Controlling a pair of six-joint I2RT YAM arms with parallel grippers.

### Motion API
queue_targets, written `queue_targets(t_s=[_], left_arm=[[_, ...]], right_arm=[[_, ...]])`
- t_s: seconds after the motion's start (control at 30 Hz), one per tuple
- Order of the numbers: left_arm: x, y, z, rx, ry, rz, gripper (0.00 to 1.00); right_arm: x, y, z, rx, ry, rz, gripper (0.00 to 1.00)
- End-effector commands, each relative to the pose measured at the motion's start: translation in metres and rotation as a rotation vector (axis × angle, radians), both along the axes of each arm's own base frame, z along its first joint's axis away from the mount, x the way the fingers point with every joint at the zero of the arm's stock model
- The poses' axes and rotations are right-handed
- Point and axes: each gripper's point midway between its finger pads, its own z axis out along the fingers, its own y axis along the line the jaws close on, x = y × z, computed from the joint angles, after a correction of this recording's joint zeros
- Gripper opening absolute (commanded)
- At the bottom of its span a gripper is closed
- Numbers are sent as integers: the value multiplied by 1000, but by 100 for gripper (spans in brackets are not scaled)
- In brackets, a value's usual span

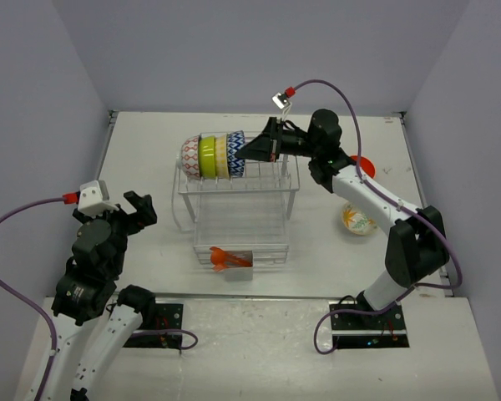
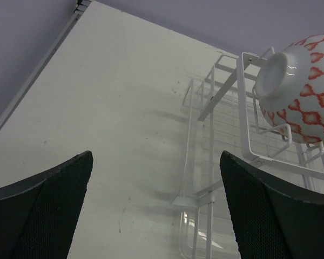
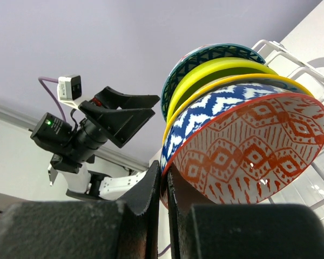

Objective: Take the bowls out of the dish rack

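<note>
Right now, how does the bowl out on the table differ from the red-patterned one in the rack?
The flowered bowl sits mouth-up on the table; the red-patterned bowl stands on edge in the rack. The flowered bowl touches no other bowl; the red-patterned bowl nests against a green bowl. Both are small and round.

We could read no text, label, brand, number or sign anywhere. The bowls [image 1: 210, 155] standing on the dish rack [image 1: 242, 190] carried only painted patterns, without lettering.
</note>
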Motion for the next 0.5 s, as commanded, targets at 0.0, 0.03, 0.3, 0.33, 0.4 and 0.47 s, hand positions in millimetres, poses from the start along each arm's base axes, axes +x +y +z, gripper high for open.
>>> queue_targets(t_s=[0.0,0.03,0.3,0.33,0.4,0.47], left_arm=[[5,-1,2,4,-14,-1,100],[5,-1,2,5,-13,-1,100],[5,-1,2,6,-11,0,100],[5,-1,2,6,-11,0,100],[5,-1,2,6,-11,2,100],[5,-1,2,4,-13,0,100]], right_arm=[[-16,-6,41,68,-134,13,0],[-17,-6,40,64,-137,14,0],[-16,-18,44,26,-175,-50,0],[-17,-18,45,23,-180,-55,0],[-16,-21,45,4,-187,-73,0],[-15,-22,47,-8,-196,-88,0]])
